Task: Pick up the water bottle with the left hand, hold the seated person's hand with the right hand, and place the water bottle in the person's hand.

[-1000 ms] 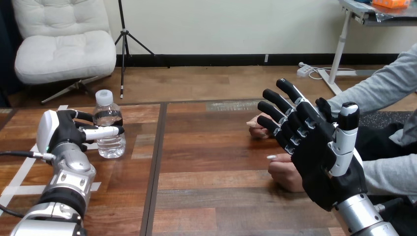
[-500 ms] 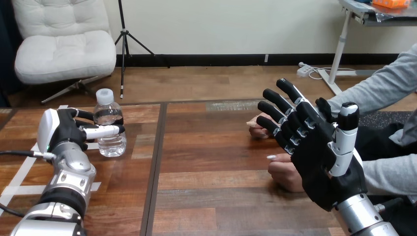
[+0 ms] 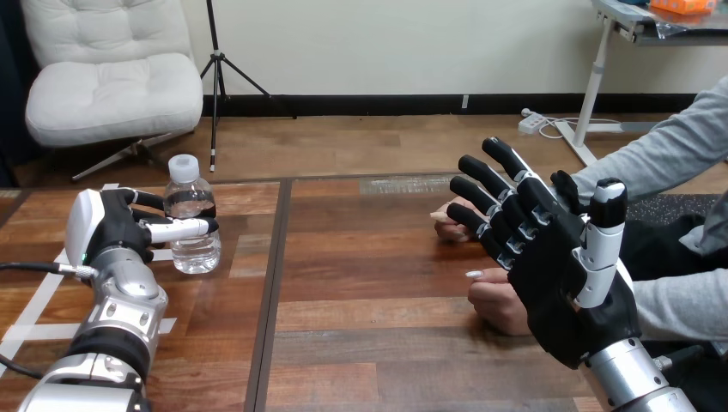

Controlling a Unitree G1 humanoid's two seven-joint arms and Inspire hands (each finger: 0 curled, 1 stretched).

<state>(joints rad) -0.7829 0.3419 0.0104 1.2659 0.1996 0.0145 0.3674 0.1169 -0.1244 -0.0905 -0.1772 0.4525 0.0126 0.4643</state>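
A clear water bottle [image 3: 191, 225] with a white cap stands upright on the wooden table [image 3: 369, 283] at the left. My left hand [image 3: 110, 227] is shut on it, with the thumb across its front and the fingers behind it. At the right, my right hand [image 3: 562, 275] is raised and open, fingers straight and spread, palm toward me. It stands in front of the person's two hands, which rest on the table: the far hand [image 3: 448, 226] and the near hand [image 3: 496, 302]. Whether my right hand touches either one I cannot tell.
White tape strips [image 3: 34, 309] lie on the table under my left arm. A dark seam [image 3: 273, 292] runs front to back between the two tabletop halves. The person's grey sleeves [image 3: 661, 154] come in from the right edge.
The left hand and the bottle have hardly moved. The right hand and the person's hands have not moved.
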